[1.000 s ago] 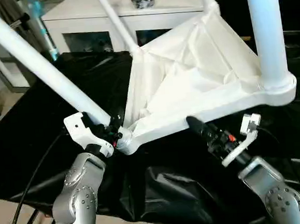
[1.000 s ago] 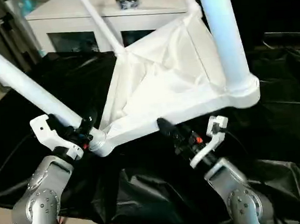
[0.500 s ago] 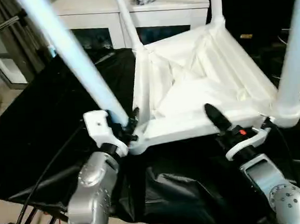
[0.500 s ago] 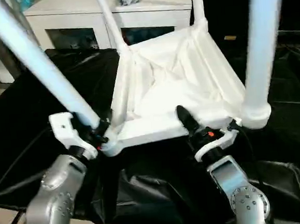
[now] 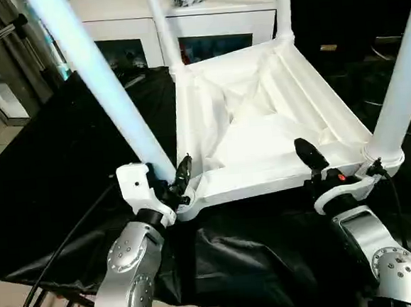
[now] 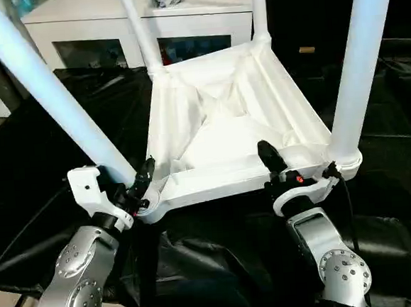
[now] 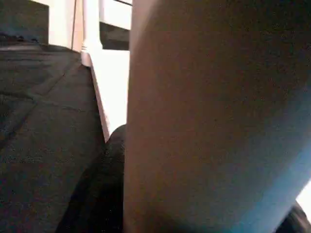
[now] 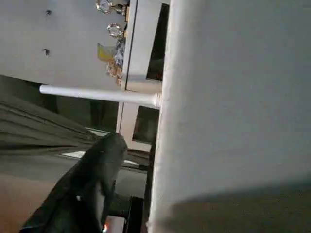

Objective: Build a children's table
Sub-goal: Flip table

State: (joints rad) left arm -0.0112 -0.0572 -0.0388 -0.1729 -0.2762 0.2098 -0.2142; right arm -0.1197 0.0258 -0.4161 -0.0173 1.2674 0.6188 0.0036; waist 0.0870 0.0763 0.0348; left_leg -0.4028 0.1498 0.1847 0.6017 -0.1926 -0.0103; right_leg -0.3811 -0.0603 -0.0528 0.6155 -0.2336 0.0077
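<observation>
The children's table lies upside down on black cloth, its ribbed tabletop (image 5: 261, 131) facing up and four white legs rising from the corner sockets. My left gripper (image 5: 172, 183) is shut on the base of the near-left leg (image 5: 108, 90), which looms large in the left wrist view (image 7: 209, 121). My right gripper (image 5: 313, 166) stands open astride the tabletop's near rim, close to the near-right leg (image 5: 401, 102). One black finger (image 5: 306, 152) lies over the rim; the other is hidden below. In the right wrist view a gap shows between that finger (image 8: 95, 179) and the white rim (image 8: 233, 97).
A white glass-door cabinet (image 5: 208, 11) stands right behind the table, with small objects on top. Black cloth (image 5: 63, 157) covers the work surface and drapes over its near edge. A dark cable runs down beside my left forearm (image 5: 129, 273).
The tabletop has swung from steeply tilted to nearly level, its legs now more upright. My right gripper has moved sideways along the near rim. My left gripper keeps its hold on the leg.
</observation>
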